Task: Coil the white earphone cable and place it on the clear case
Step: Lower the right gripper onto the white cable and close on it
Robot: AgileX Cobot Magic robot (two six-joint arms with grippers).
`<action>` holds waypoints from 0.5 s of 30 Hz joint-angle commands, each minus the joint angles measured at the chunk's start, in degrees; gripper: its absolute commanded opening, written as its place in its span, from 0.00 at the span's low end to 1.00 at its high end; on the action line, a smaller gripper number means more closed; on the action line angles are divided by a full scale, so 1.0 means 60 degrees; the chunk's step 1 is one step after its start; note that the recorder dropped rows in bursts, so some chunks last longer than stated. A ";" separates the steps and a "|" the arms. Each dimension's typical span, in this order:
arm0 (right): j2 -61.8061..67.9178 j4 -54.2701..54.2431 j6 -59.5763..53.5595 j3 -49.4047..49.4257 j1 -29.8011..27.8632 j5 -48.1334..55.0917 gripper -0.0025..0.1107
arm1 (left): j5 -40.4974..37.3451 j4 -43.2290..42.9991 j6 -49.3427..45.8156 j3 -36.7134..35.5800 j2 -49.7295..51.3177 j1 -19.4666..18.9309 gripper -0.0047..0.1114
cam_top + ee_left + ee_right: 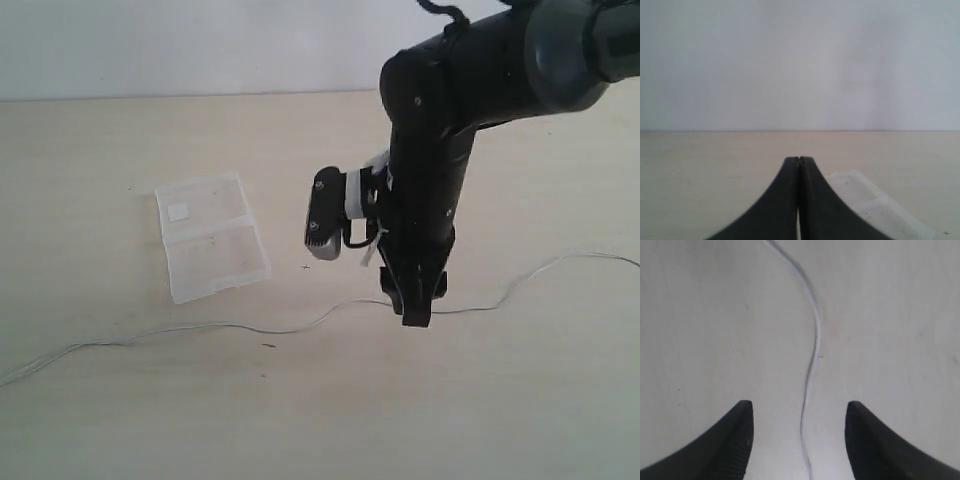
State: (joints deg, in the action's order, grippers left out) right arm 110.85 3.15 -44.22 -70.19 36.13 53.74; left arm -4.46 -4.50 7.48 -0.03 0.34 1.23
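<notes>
The white earphone cable (250,328) lies stretched in a wavy line across the table, running off both side edges; neither earbuds nor plug show. The clear case (212,237) lies open and flat behind it to the left, with a white sticker (178,211) on its far half. My right gripper (415,305) points down over the cable's middle. In the right wrist view it (799,405) is open, and the cable (816,340) runs between the two fingers without touching them. My left gripper (799,159) is shut on nothing, high over the table with the case (875,207) below it to the right.
The pale wooden table (500,400) carries only the cable and the case. A white wall (200,40) rises behind its far edge. The black right arm (470,90) reaches in from the upper right, its wrist camera (325,215) facing left.
</notes>
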 commanded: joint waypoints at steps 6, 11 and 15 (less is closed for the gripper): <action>0.0079 -0.0525 -0.0801 0.0235 0.0196 -0.1824 0.50 | 0.0048 0.0079 0.0001 0.0005 -0.0056 -0.0024 0.04; 0.0094 -0.1406 -0.0934 0.0235 0.0196 -0.2240 0.50 | 0.0048 0.0079 0.0001 0.0005 -0.0056 -0.0024 0.04; 0.0172 -0.1482 -0.0843 0.0235 0.0196 -0.2417 0.50 | 0.0048 0.0079 0.0001 0.0005 -0.0056 -0.0024 0.04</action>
State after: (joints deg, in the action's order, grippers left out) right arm 111.51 -5.01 -49.29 -68.98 37.28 40.63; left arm -4.46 -4.50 7.48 -0.03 0.34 1.23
